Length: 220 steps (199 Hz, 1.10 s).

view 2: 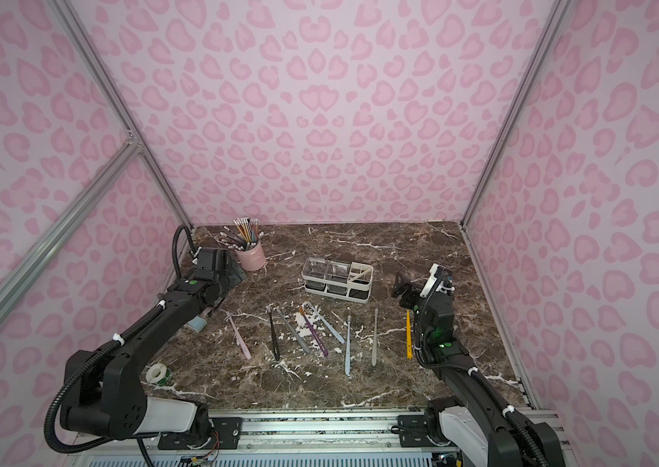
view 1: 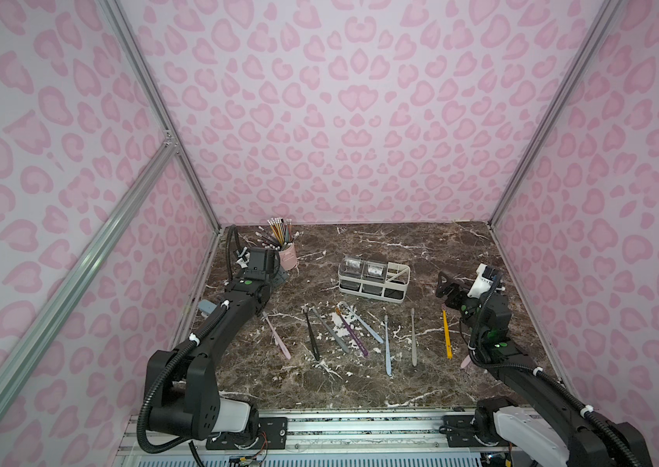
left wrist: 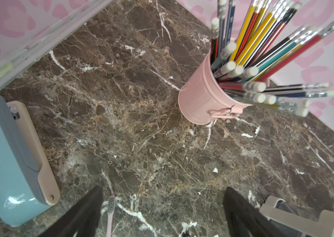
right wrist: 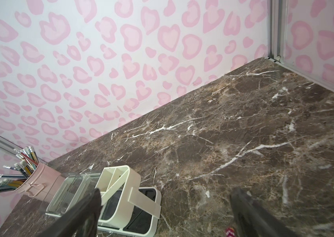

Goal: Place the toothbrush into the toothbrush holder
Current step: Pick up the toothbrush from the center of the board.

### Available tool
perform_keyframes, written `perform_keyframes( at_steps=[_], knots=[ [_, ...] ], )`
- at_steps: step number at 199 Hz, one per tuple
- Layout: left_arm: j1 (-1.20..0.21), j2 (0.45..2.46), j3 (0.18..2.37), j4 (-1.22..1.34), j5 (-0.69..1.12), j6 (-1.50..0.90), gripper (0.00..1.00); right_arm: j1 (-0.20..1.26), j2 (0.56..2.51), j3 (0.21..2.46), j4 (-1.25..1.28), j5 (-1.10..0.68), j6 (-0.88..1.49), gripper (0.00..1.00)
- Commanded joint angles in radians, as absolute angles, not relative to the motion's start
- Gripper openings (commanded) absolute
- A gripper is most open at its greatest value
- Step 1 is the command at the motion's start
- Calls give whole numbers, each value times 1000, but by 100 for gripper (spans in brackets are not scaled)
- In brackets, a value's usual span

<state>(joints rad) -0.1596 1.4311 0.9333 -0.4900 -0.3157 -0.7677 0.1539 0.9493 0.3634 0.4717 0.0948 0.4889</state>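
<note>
Several toothbrushes lie side by side on the marble in front of the toothbrush holder (view 1: 374, 279) (view 2: 338, 281), a white caddy with two clear lidded boxes and a divided compartment. Leftmost is a pink toothbrush (view 1: 276, 334) (view 2: 238, 335); its head (left wrist: 111, 203) shows beside one finger in the left wrist view. My left gripper (view 1: 279, 278) (left wrist: 164, 205) hangs open and empty near the pink pencil cup, behind that brush. My right gripper (view 1: 447, 283) (right wrist: 167, 197) is open and empty, just right of the toothbrush holder (right wrist: 119, 184).
A pink cup of pencils (view 1: 287, 256) (left wrist: 203, 98) stands at the back left. A blue-grey stapler (left wrist: 8, 160) (view 2: 197, 323) lies by the left wall, and a tape roll (view 2: 156, 374) sits nearer the front. A yellow toothbrush (view 1: 447, 333) lies beside the right arm.
</note>
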Motion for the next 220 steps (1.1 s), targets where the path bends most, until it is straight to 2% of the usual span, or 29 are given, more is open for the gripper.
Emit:
perform_keyframes(
  at_steps=[1,77,220],
  knots=[
    [-159,1437,923,-496,-316,-797,92,163,943,336,504,110,472,100],
    [-158,1473,865,-531,-298,-827,88,211,988,326,533,110,463,100],
    [-159,1516,747,-455,-268,-888,73,230,1018,331,551,54,482,100]
  ],
)
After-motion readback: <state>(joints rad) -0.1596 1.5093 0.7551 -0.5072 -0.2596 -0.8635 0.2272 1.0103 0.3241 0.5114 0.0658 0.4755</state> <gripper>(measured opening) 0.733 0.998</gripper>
